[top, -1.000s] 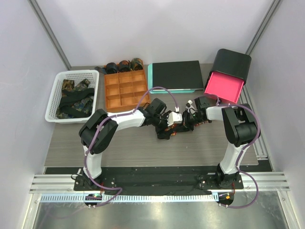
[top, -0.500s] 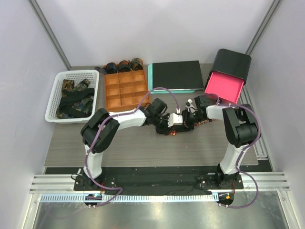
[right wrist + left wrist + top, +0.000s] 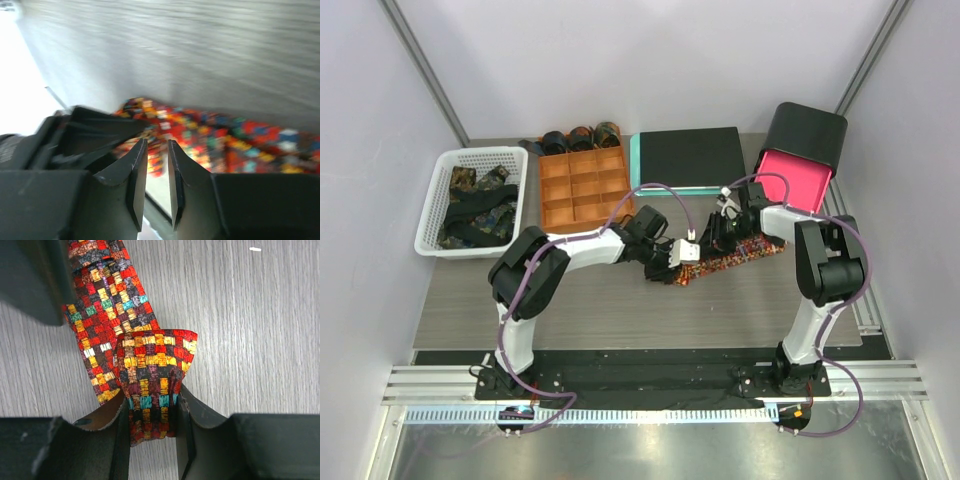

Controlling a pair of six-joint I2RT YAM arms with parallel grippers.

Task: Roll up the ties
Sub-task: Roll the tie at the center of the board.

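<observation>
1. Nearest, past the arm bases, lies a bare stretch of grey counter (image 3: 620, 315).
2. At mid-counter the left pincer (image 3: 152, 425) is clenched on the folded-over end of the red-orange checked tie (image 3: 102, 325). The rest of the tie lies flat, running off to the right.
3. Just beyond it, the right pincer (image 3: 156, 165) hangs near the tie's strip. Its fingers are parted by a slim gap with nothing between them. From above, both wrists and a purple cable (image 3: 660, 190) crowd over the fold.
4. Well apart on the left, a white basket (image 3: 445, 215) holds loose dark ties (image 3: 475, 210).
5. Further back stand an orange compartment tray (image 3: 582, 190), a black pad (image 3: 685, 155) and a tilted black bin (image 3: 810, 135) with a pink inside.
6. Farthest back, three dark rolls (image 3: 580, 137) sit against the tray's far edge.
</observation>
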